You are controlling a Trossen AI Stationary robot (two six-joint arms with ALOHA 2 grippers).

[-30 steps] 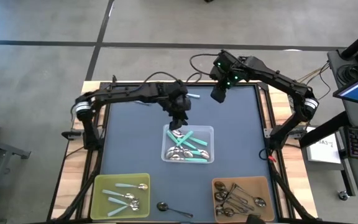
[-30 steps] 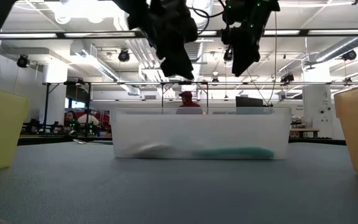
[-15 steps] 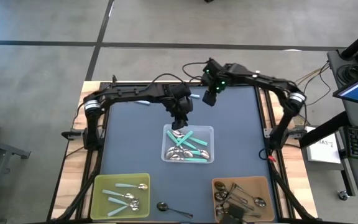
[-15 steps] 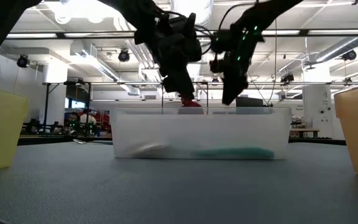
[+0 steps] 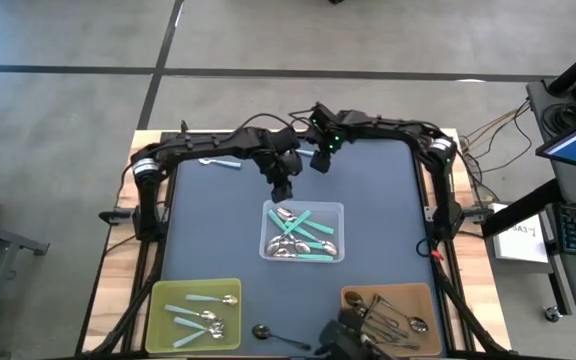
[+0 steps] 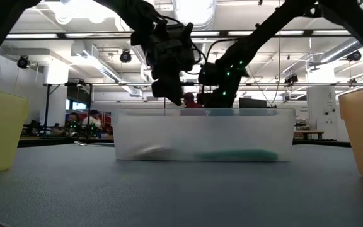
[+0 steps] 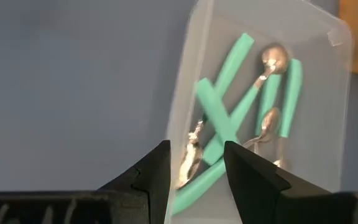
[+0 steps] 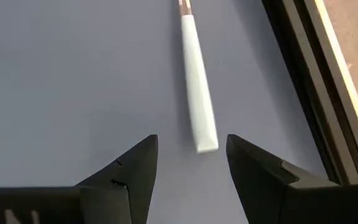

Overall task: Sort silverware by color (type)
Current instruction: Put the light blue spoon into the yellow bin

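**Lining up on the pale spoon at the far edge**

My right gripper (image 8: 185, 163) hangs low over the table (image 5: 368, 190), fingers spread and empty, with a pale-handled spoon (image 8: 197, 112) lying just ahead near the far rim. I should centre on the handle, turn my wrist across it, then descend. My left gripper (image 7: 194, 165), fingers parted and empty, hovers beside the clear bin (image 5: 303, 232) of teal spoons (image 7: 229, 118).

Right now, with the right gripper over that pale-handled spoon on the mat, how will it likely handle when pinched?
The pale-handled spoon looks thin and stiff, probably light. Lying flat on the mat, it may slide rather than lift. The open right gripper spans its handle.
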